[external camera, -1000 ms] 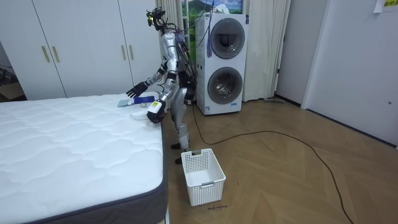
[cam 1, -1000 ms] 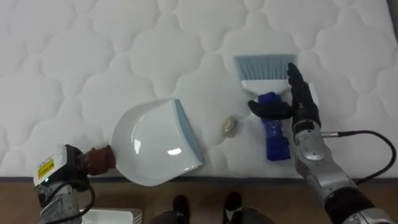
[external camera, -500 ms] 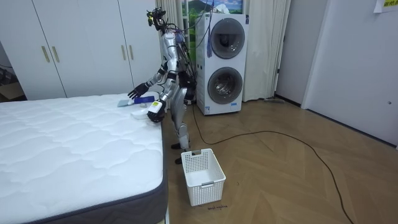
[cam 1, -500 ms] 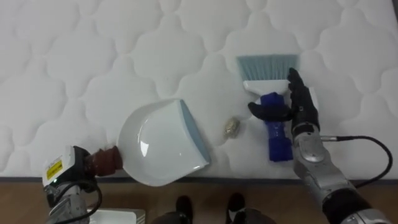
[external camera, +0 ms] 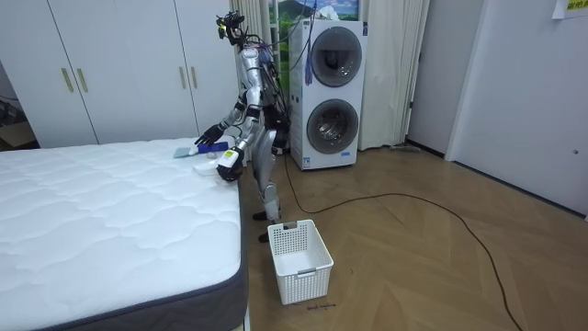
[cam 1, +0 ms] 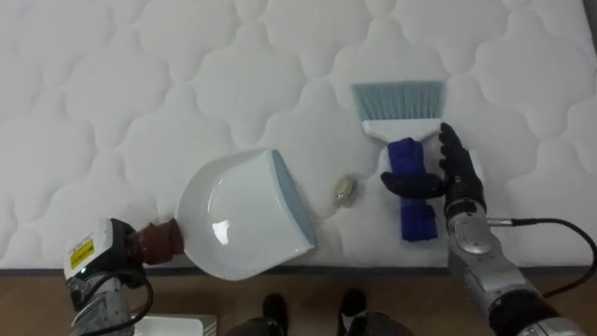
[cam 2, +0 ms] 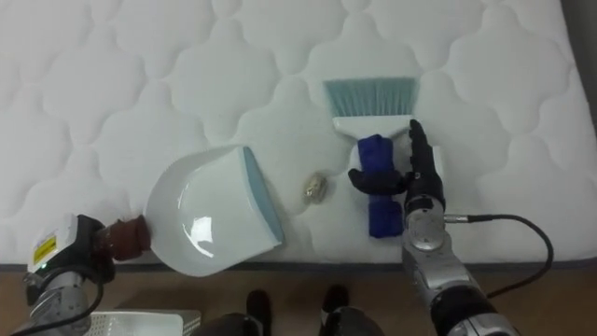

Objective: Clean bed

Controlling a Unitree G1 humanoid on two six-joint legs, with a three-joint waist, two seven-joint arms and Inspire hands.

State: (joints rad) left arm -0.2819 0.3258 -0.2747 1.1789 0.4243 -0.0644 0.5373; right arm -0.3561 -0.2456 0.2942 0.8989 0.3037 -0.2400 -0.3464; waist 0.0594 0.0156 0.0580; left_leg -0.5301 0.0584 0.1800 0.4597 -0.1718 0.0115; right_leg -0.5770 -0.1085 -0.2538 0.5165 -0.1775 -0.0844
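As the right hand (cam 1: pixel 459 179) lies open, thumb across the brush (cam 1: pixel 401 131) handle that points toward the robot, the crumb (cam 1: pixel 345 190) sits just left on the bed (cam 1: pixel 140 75), between brush and dustpan (cam 1: pixel 238 219)

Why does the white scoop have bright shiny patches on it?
Left eye view: the glossy dustpan throws back light, probably from above, as white glare patches; right eye view: the same glare sits on it, while the quilted mattress stays matte with soft shading in its dimples; room view: the wooden floor gleams faintly.

Glossy plastic dustpan (cam 1: pixel 238 219), quilted cloth mattress (cam 1: pixel 140 84)
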